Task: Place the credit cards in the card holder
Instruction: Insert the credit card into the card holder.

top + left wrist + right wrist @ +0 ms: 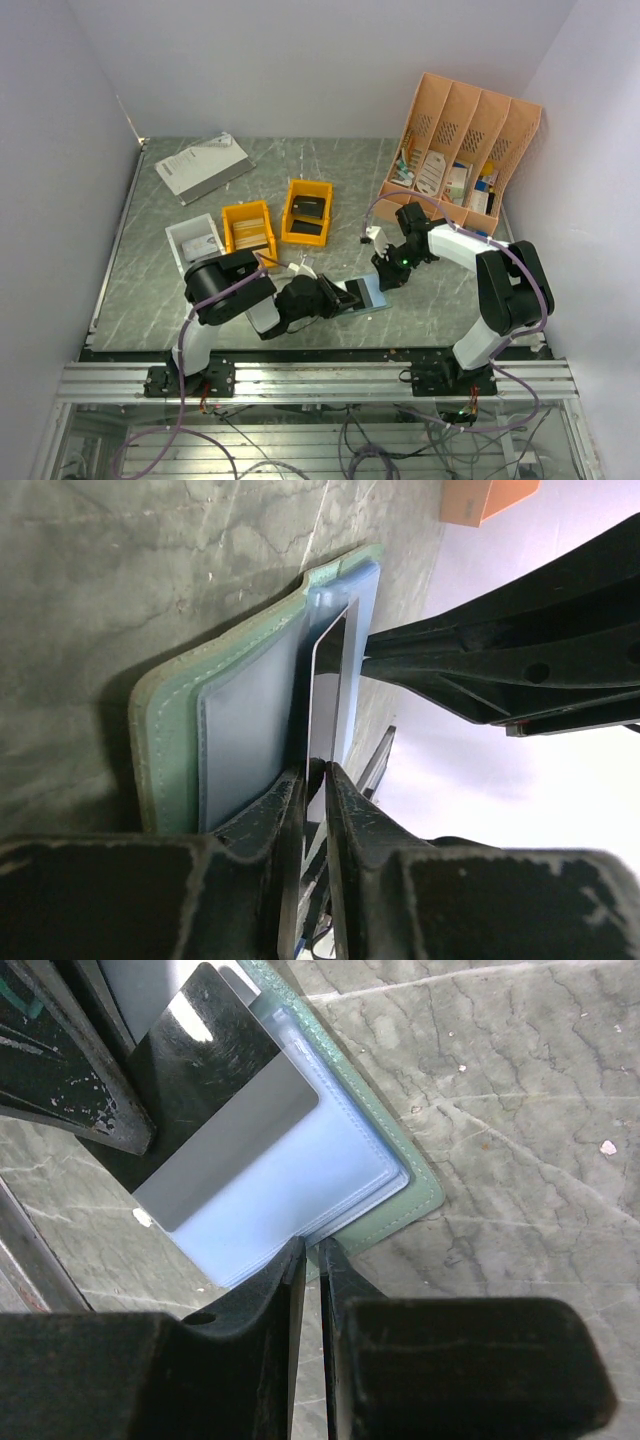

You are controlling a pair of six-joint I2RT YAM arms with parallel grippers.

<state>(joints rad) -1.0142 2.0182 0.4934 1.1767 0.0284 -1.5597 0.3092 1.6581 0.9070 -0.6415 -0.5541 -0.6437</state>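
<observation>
The grey-green card holder [368,294] lies open on the marble table between the two arms, its light blue sleeves [290,1185] facing up. A dark credit card [215,1090] with a grey stripe is held over a sleeve [325,680]. My left gripper [317,770] has the card's outer edge between its jaws, which stand a hair apart around it. My right gripper [310,1245] is slightly open at the near edge of the card holder [415,1195], by a blue sleeve just above the green cover. In the top view both grippers [340,297] [385,272] meet at the card holder.
A peach desk organiser [465,160] with small items stands at the back right. Two orange bins [250,228] [306,212] and a white bin [193,240] sit left of centre. A flat grey-white packet [203,166] lies at the back left.
</observation>
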